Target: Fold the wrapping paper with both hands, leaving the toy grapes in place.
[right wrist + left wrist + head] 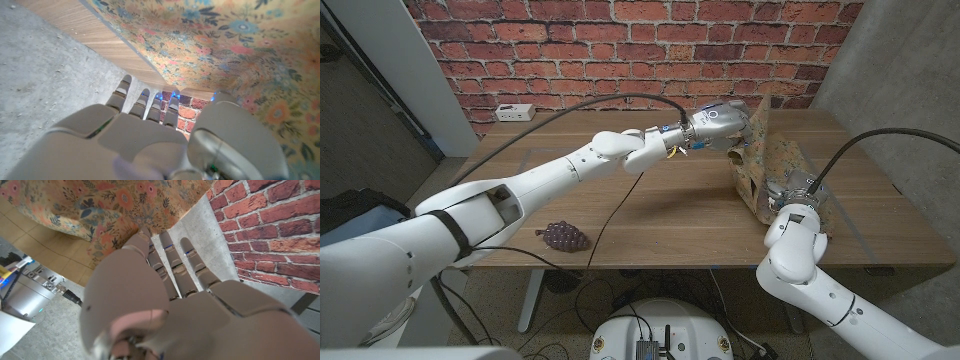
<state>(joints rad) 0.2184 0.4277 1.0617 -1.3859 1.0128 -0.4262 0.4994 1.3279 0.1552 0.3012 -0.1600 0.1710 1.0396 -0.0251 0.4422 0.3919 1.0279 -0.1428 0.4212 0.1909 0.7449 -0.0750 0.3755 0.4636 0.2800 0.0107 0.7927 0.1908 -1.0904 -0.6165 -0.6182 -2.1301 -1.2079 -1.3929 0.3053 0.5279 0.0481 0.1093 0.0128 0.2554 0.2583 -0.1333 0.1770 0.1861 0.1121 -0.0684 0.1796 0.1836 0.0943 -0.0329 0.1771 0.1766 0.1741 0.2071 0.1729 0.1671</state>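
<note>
The wrapping paper (767, 150), brown on the back and floral on the face (100, 210), stands lifted off the table at the right. My left hand (723, 124) reaches across and grips its far upper edge; the thumb and fingers (165, 260) close on the floral edge. My right hand (788, 190) is open beside the paper's near end, low over the table, with its thumb against the floral side (240, 55). The toy grapes (563, 237), a dark purple bunch, lie near the table's front edge at the left, well apart from the paper and both hands.
A white power strip (517, 111) sits at the back left of the wooden table (650, 210). A black cable (610, 225) trails over the table's middle. The brick wall is behind, and a grey concrete wall (900, 70) stands at the right.
</note>
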